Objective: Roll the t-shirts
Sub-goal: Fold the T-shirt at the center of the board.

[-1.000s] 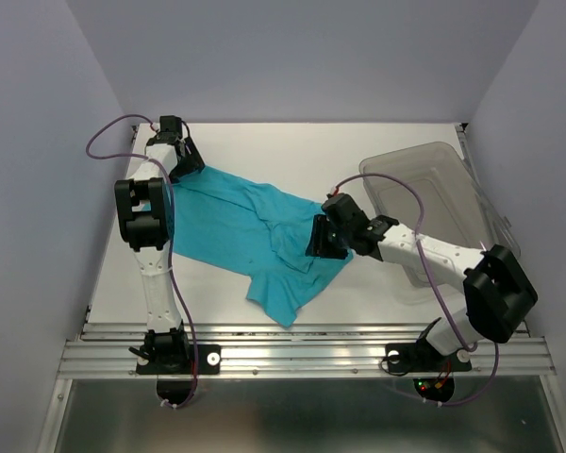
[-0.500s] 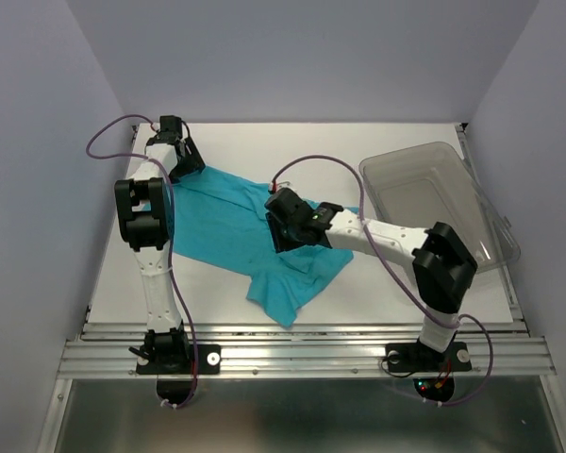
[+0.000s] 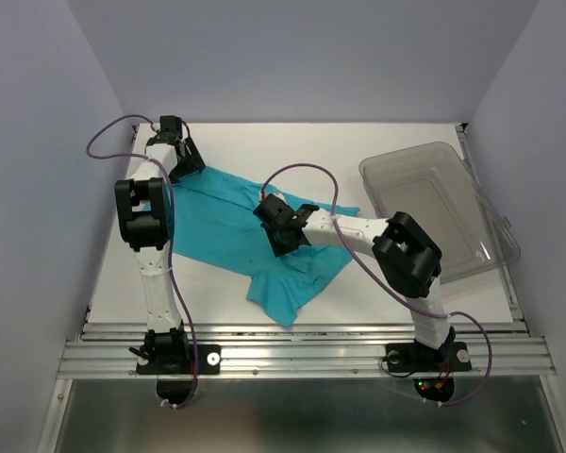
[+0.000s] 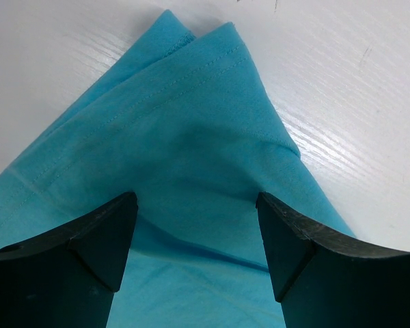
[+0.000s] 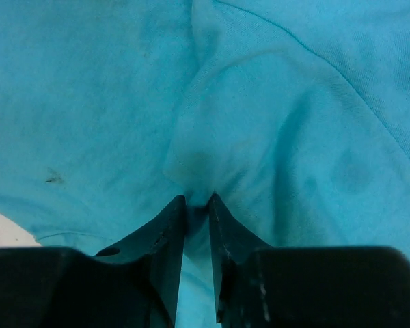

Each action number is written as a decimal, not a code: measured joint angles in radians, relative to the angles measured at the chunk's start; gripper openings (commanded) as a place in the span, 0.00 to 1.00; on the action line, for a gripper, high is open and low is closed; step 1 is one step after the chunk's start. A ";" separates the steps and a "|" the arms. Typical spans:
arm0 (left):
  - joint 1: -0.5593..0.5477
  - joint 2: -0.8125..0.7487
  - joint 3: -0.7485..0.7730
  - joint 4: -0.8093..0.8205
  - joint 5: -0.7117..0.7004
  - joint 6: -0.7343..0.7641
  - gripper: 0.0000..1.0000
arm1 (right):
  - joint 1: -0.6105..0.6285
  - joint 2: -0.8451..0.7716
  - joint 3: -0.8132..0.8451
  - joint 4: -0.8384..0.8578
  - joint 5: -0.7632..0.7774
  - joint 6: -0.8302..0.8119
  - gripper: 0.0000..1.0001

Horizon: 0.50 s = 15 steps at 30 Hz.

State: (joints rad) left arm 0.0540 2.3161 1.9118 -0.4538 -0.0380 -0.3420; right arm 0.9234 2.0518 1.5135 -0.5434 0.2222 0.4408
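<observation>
Narrowing right jaws, now pinching t-shirt (image 5: 280, 96).

A clear grey-tinted plastic bin (image 3: 429, 189) lies at the right of the top view, set askew on the white table (image 3: 311, 151), its long side running towards the lower right. Pale lavender walls (image 3: 302, 57) close in the left, back and right. A ribbed metal rail (image 3: 302, 357) crosses the bottom of the frame

From above, the right arm's elbow (image 3: 407, 257) hides the near-left corner of the clear bin (image 3: 443, 189), and both wrist views cut the teal t-shirt (image 5: 294, 102) off at their edges.
</observation>
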 measured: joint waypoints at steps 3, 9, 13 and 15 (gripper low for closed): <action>0.000 0.000 0.000 0.000 0.000 0.000 0.81 | 0.000 0.010 0.002 0.000 0.010 0.001 0.01; 0.000 0.000 0.000 0.000 0.000 0.001 0.81 | -0.001 -0.010 -0.002 0.003 0.011 0.000 0.01; 0.000 0.000 0.000 0.000 0.000 0.001 0.81 | -0.001 -0.086 -0.028 0.005 -0.015 -0.004 0.01; 0.000 0.000 0.000 0.000 0.000 0.001 0.81 | -0.001 -0.130 -0.040 0.019 -0.039 -0.007 0.01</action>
State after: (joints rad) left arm 0.0540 2.3161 1.9118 -0.4538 -0.0380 -0.3412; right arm 0.9226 1.9217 1.4731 -0.5240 0.1829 0.4335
